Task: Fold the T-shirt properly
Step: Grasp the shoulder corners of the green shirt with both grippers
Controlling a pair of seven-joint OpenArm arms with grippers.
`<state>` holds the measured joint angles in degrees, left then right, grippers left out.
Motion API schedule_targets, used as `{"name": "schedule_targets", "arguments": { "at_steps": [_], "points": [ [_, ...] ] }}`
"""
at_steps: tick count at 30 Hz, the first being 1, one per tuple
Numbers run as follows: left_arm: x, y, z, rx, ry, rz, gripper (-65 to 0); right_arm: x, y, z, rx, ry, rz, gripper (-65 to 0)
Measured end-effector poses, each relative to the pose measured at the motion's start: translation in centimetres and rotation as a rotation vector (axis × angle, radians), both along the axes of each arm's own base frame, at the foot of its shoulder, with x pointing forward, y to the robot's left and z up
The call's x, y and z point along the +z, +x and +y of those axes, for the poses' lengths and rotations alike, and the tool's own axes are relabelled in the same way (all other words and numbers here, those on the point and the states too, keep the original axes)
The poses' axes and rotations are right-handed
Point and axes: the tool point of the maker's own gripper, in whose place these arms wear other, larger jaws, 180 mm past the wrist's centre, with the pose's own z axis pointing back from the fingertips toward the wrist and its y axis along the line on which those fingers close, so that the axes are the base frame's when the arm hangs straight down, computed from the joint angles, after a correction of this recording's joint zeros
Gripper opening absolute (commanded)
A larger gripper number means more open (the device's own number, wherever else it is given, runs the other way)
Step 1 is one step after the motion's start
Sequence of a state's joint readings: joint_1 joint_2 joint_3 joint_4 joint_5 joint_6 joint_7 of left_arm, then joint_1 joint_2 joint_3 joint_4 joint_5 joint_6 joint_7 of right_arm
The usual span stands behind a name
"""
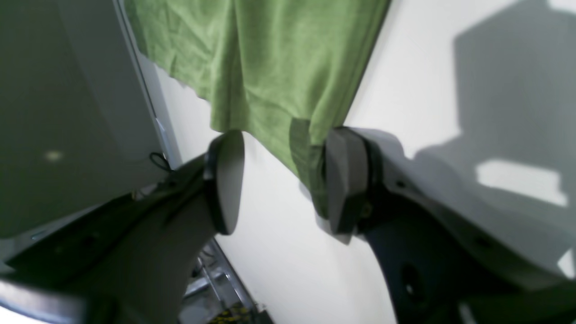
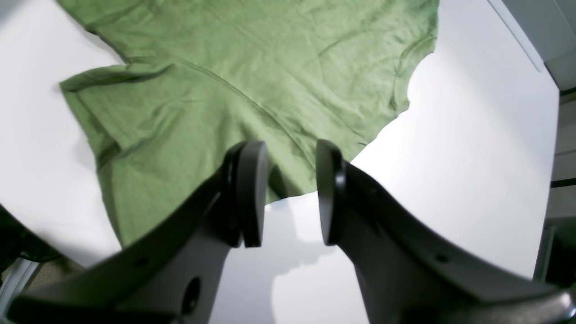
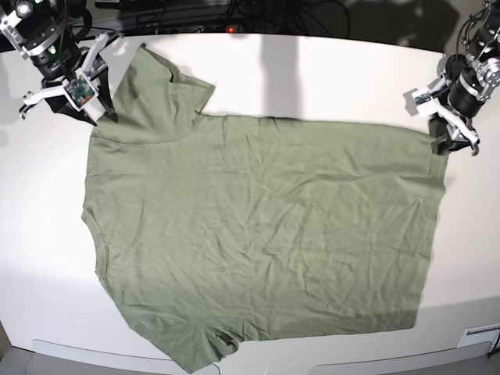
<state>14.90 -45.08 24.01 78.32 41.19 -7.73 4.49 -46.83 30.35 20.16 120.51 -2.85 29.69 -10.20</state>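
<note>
T-shirt (image 3: 258, 234) lies flat, long axis left-right, neck pointing left.

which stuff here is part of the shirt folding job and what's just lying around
Part of the job:
T-shirt
left gripper
right gripper

Just there:
white table
cables behind the table's far edge

Wrinkled matt cloth T-shirt (image 3: 258, 234)

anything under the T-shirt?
Only the white table shows around the T-shirt, which lies spread flat with no bulges. Whatever is beneath is covered by the cloth.
</note>
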Motion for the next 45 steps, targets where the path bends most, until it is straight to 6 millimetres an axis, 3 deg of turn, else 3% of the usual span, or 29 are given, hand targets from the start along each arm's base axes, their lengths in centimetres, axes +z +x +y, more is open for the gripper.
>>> {"name": "schedule_targets", "arguments": {
  "at_steps": [6, 9, 21, 23, 27, 29, 32, 35, 38, 42, 45],
  "points": [
    [0.3, 0.0, 2.9, 0.005, 0.093, 0.009, -34.4, 0.0, 0.0, 0.0, 0.0, 0.0, 0.001, -45.5],
    [0.3, -0.1, 3.3, 0.011, 0.108, 0.012, -34.4, 0.0, 0.0, 0.0, 0.0, 0.0, 0.001, -45.5],
    [-0.7, 0.2, 0.3, 0.045, 0.04, -0.029, -35.2, 0.0, 0.0, 0.0, 0.0, 0.0, 0.001, -45.5],
    [-0.7, 0.3, -0.2, 0.033, 0.025, -0.03, -42.4, 0.0, 0.0, 0.0, 0.0, 0.0, 0.001, -45.5],
    [-0.9, 0.1, -0.6, 0.017, 0.014, -0.002, -65.0, -0.4, -0.2, -0.4, -0.014, -0.016, 0.024, -45.5],
    [-0.9, 0.1, -0.5, 0.017, 0.014, -0.002, -65.0, -1.3, -1.0, -0.5, 0.006, -0.045, 0.085, -44.9],
    [-0.9, 0.1, -0.5, 0.017, 0.015, -0.002, -65.0, -2.7, -2.9, 0.6, 0.111, -0.065, 0.195, -35.1],
    [-0.9, 0.2, -0.7, 0.015, 0.012, -0.005, -65.0, -2.4, -2.6, 0.7, 0.112, -0.057, 0.177, -26.3],
    [-0.9, 0.2, -0.8, 0.015, 0.01, -0.005, -65.0, -3.0, -3.0, 1.7, 0.131, -0.033, 0.194, -26.0],
    [-0.9, 0.2, -0.8, 0.014, 0.008, -0.005, -65.0, -6.8, -5.3, 2.2, 0.199, -0.104, 0.3, -26.0],
    [-0.9, 0.2, -0.8, 0.015, 0.009, -0.005, -65.0, -8.1, -4.4, 2.7, 0.154, -0.124, 0.264, -26.0]
  ]
}}
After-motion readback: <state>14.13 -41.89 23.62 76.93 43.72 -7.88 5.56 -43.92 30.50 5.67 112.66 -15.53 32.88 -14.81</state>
